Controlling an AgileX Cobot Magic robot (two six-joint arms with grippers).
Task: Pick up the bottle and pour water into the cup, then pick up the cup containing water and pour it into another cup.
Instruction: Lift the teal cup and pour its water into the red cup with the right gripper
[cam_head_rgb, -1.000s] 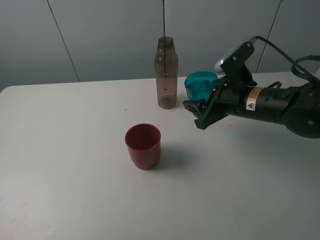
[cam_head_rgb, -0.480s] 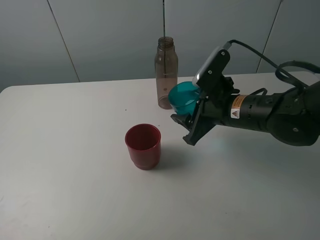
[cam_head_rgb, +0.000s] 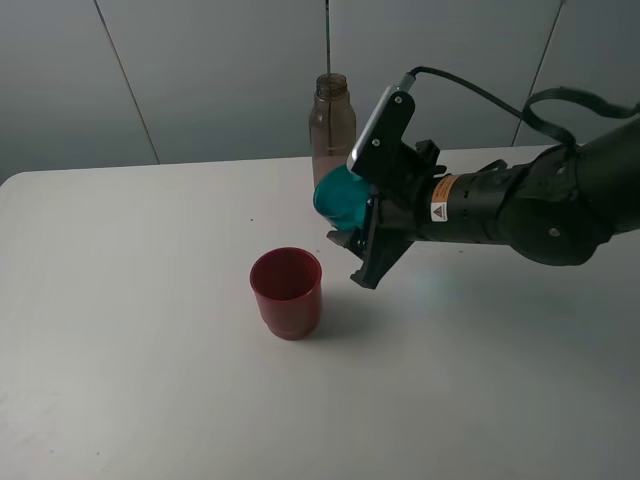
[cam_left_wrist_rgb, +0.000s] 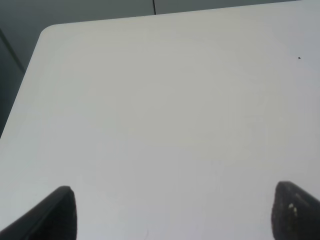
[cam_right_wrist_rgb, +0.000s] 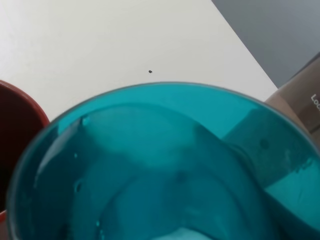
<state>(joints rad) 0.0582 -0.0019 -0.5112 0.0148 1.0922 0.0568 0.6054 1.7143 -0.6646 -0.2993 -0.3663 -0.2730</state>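
The right claw (cam_head_rgb: 352, 238) grips the teal cup (cam_head_rgb: 338, 200), held off the tabletop (cam_head_rgb: 150, 380) and tipped mouth-first toward the red cup (cam_head_rgb: 287, 290), near it but not over its opening. The bottle (cam_head_rgb: 333, 115) stands upright behind. The left claw (cam_left_wrist_rgb: 177, 215) hangs open, holding nothing, above the tabletop. This looks like the second pour: next, the teal rim needs carrying above the red cup before tipping further.
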